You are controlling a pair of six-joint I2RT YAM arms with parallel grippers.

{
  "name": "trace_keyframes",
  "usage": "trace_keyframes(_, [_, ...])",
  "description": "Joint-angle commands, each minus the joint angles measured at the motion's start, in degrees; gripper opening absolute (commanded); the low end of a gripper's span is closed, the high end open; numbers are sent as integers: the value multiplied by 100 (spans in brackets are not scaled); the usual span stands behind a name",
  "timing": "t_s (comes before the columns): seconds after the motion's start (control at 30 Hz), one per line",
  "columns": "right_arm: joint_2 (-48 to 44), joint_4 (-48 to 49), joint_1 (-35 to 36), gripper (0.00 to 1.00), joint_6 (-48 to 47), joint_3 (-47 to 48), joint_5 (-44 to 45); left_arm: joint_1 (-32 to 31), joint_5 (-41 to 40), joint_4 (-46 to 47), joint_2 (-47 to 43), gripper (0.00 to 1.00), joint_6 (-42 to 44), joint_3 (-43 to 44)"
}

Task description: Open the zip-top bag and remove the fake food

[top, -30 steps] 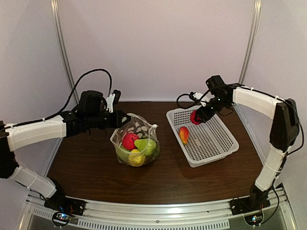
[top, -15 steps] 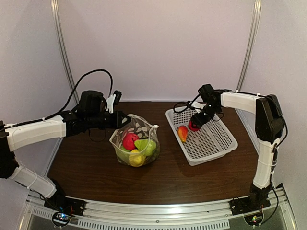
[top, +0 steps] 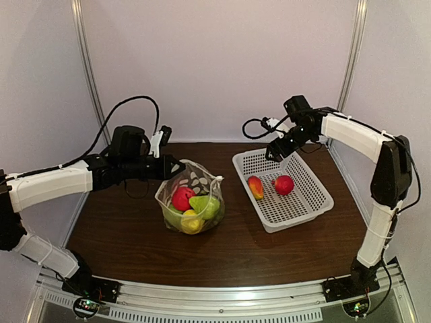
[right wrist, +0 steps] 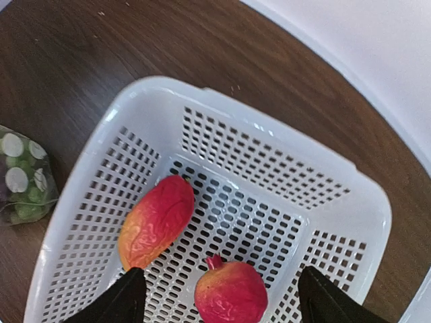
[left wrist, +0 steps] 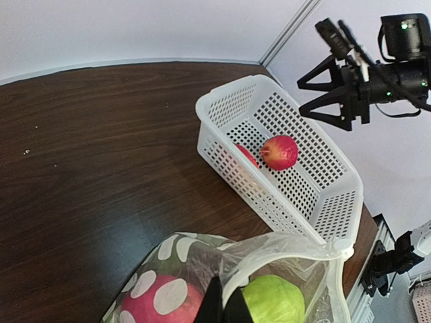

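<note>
**A:** How far along are we?

**B:** On the dark table (top: 135, 249), the white basket (top: 301, 217) sits right of centre. The zip-top bag (top: 196, 180) stands left of it, apart from it, with its mouth gaping upward. Opening looks done to me. The left gripper (top: 172, 167) is pressed together on the bag's far-left rim and holds it up.

**A:** And the fake food?

**B:** Two pieces lie in the basket: an elongated orange-red piece (top: 256, 188) and a round red piece (top: 283, 184) just beside it. In the bag I see a red fruit (top: 182, 198), a green fruit (top: 204, 204) and a yellow fruit (top: 191, 221). There is more green under them, but I cannot tell what. I'd judge that more than half is left to take out.

**A:** The right claw?

**B:** The right gripper (top: 275, 151) hangs over the basket's far end, fingers spread, nothing between them.

**A:** Room to move?

**B:** There is a bare strip of table between bag and basket, so the way across is open. The basket's walls stand up all round, so anything going in must pass over them. Its near right corner lies close to the table's right edge. The bag's mouth is the tight spot. The film is soft and pinched on one side only, and the left gripper takes up the far-left part. Going in from the right or near side looks safest, or else the rim may fold or the bag may drag.
</note>
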Motion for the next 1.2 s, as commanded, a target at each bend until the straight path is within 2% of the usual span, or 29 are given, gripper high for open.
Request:
trace_keyframes(0.0, [-542, -173, 594, 76, -462, 571, -589, -6, 221, 9, 65, 0, 113, 256])
trace_keyframes(0.2, [-744, -149, 1704, 70, -884, 1043, -1228, -6, 323, 89, 183, 0, 74, 353])
trace_keyframes(0.37, [-204, -303, 2590, 59, -773, 1594, -1476, -6, 467, 182, 285, 0, -30, 368])
trace_keyframes(0.57, [414, -524, 3494, 52, -1051, 1859, -439, -6, 685, 407, 323, 0, -209, 264])
trace_keyframes(0.7, [665, -449, 3727, 48, -1013, 1733, 116, -6, 711, 453, 261, 0, -275, 172])
trace_keyframes(0.93, [976, -377, 3742, 49, -567, 1635, 702, -6, 616, 622, 142, 0, -456, -94])
trace_keyframes(1.03, [1123, -385, 3746, 60, -407, 1538, 844, -6, 592, 735, 116, 0, -549, -197])
trace_keyframes(1.17, [1385, -703, 3759, 68, -310, 1630, 886, -6, 560, 815, 133, 0, -653, -258])
